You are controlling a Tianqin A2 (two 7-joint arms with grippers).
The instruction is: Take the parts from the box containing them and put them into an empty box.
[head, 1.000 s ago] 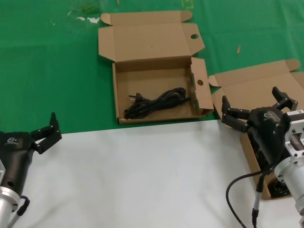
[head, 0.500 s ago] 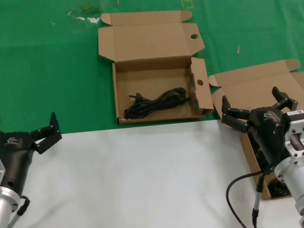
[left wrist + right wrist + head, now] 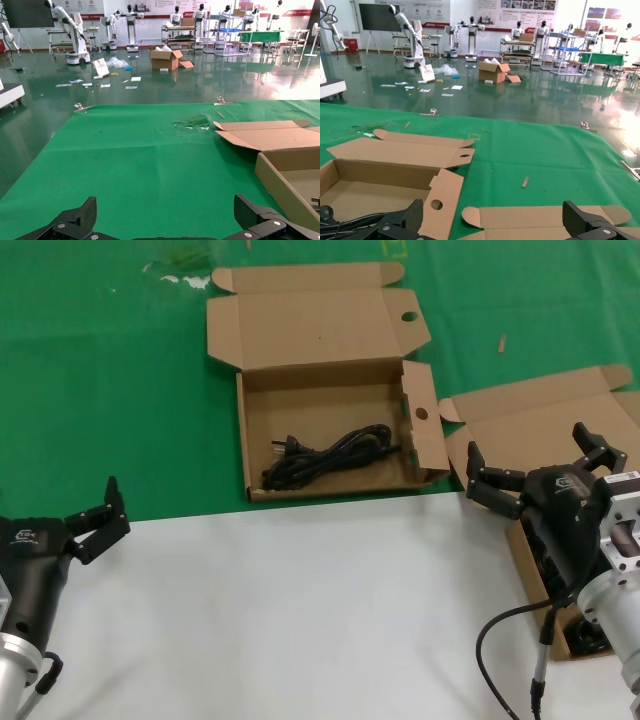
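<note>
Two cardboard boxes lie open before us on the green mat (image 3: 120,390), and our arms sit low at either side of the white table surface (image 3: 300,610). Our left gripper (image 3: 98,518) rests at the near left, just where the white surface meets the green, with its fingers spread wide and nothing between them; its wrist camera looks out over the mat toward the corner of the middle box. Our right gripper (image 3: 535,472) hangs at the right, over the lid of the box without holes (image 3: 545,420), its fingers also spread wide and holding nothing. That box has its lid folded back, with a rounded ear tab at the lid corner, and our arm covers most of its tray; dark shapes show in the tray beside and under the arm, but we cannot tell what they are. The box with holes (image 3: 330,380) lies in the middle, farther back, lid open flat behind it, one round hole near the lid corner and another through the right side flap. One black power cord (image 3: 325,455) lies inside its tray, a loose looped bundle running aslant with its plug end toward the left. In the right wrist view that cord (image 3: 345,220) shows at the edge beside a finger.
</note>
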